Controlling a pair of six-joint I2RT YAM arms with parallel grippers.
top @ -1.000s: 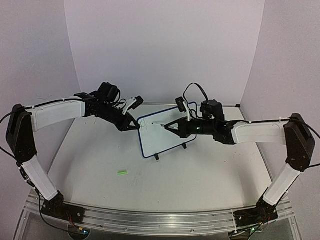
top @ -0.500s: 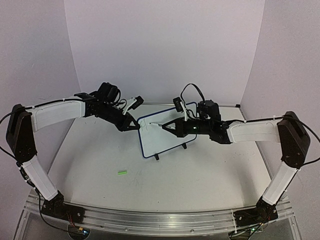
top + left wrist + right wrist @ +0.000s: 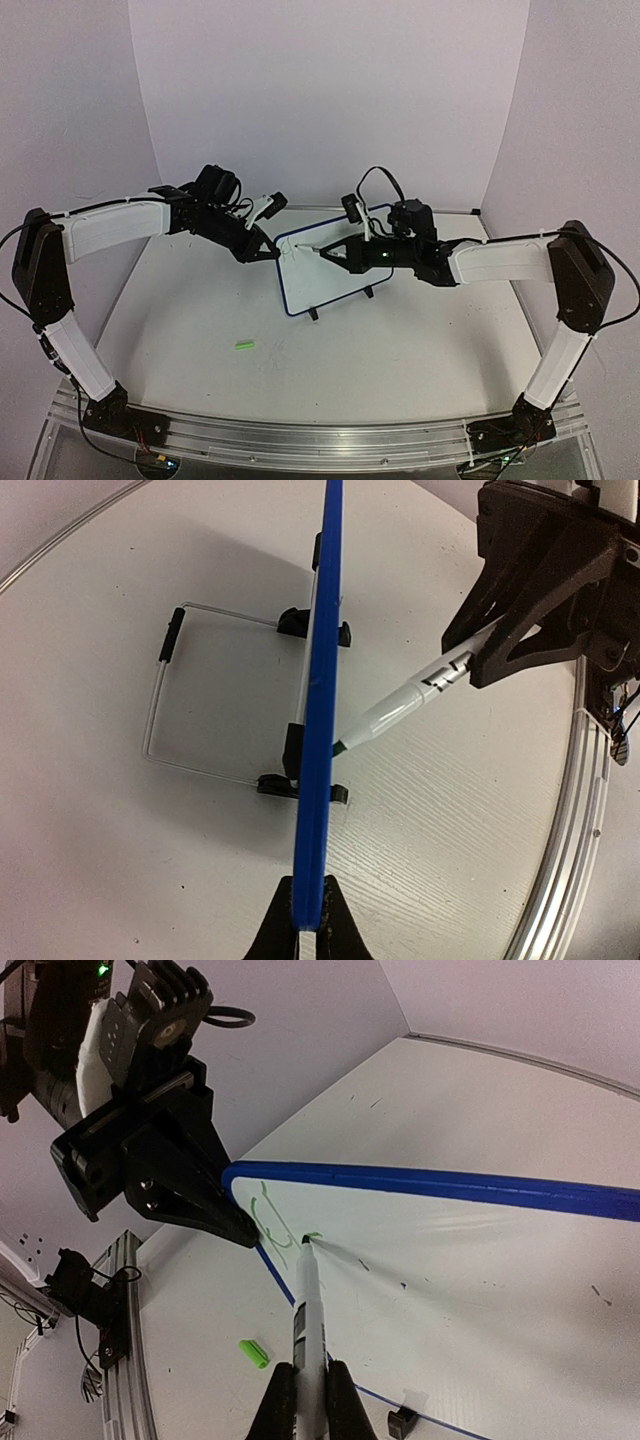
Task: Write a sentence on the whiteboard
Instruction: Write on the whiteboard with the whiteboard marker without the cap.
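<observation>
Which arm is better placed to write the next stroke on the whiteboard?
The right. The right gripper is shut on the marker, its tip touching the whiteboard beside green strokes. The left gripper is shut on the board's blue edge, holding it.

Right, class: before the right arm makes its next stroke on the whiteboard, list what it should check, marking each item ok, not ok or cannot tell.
1. Board steadied: ok. The left gripper is shut on the blue rim of the whiteboard.
2. Pen held: ok. The right gripper is shut on the marker.
3. Tip on the writing face: ok. It touches just beside the green strokes.
4. Support: ok. The black feet of the wire stand rest on the table.
5. Path clear: ok. The green cap lies apart from the board.
6. Ink flowing well: cannot tell.
</observation>
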